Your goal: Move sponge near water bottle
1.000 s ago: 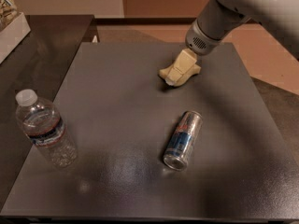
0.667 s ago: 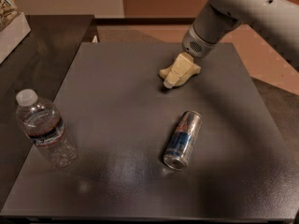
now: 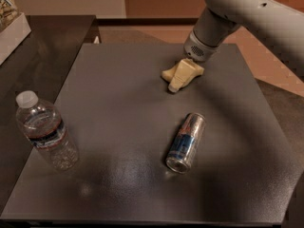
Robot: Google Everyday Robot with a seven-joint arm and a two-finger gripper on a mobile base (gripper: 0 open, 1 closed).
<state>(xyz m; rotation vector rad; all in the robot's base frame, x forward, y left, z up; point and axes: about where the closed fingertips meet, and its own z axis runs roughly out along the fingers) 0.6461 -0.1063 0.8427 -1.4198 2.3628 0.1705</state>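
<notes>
Since the earlier frames your arm [image 3: 247,13] has swung its upper link toward the left of the view, while the gripper [image 3: 180,78] has hardly shifted from its place over the far half of the table [image 3: 118,94]. The sponge [image 3: 167,73], the can and the bottle lie where they did.

You have the gripper down at the sponge, reaching from the upper right and pointing toward the near left. Whether it is clamped on the sponge or only resting against it, you cannot tell from here. Most of the pale yellow sponge shows, just below the gripper's tip in the view and low on the table surface. Its long axis runs roughly left to right in the view, with a slight tilt.

The water bottle [image 3: 45,132] is at the near left edge of the table, well apart from the sponge, with its white cap [image 3: 26,99] at the upper left end in the view. Between the two zones, nearer the middle right, the can [image 3: 186,141] lies on its side. Its long axis runs from near to far with a slight lean right, one round end facing the near edge.
</notes>
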